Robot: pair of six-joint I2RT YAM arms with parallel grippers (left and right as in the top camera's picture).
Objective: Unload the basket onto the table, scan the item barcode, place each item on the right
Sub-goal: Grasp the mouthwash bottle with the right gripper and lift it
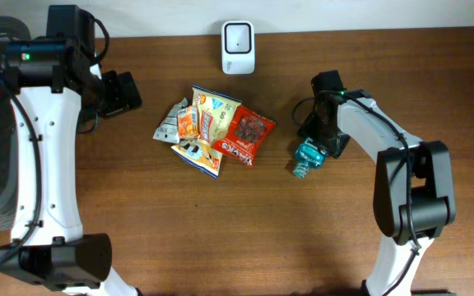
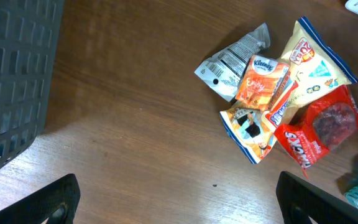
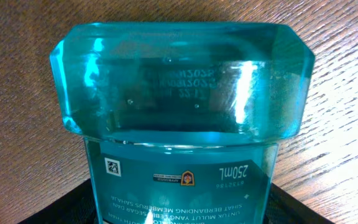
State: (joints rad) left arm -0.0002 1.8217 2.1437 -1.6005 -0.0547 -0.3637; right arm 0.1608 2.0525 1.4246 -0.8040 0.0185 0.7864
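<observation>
The bottle [image 1: 309, 154] lies on its side on the desk [image 1: 220, 230], at about 3 o'clock from the pile of snack packets [image 1: 212, 130]. It is a clear teal plastic bottle [image 3: 179, 93] of liquid. I judge it stiff, smooth and likely slippery, with some weight for its size and not fragile. Its flat labelled sides look like the best place to grip, clear of the printed code.

The right arm [image 1: 369, 131] reaches in from about 4 o'clock, wrist low. The right fingers [image 3: 64, 210] sit on either side of the bottle's body, but I cannot tell whether they press it. The left fingers [image 2: 55, 199] are spread wide and empty. The white scanner [image 1: 238, 37] stands at the desk's 12 o'clock edge.
</observation>
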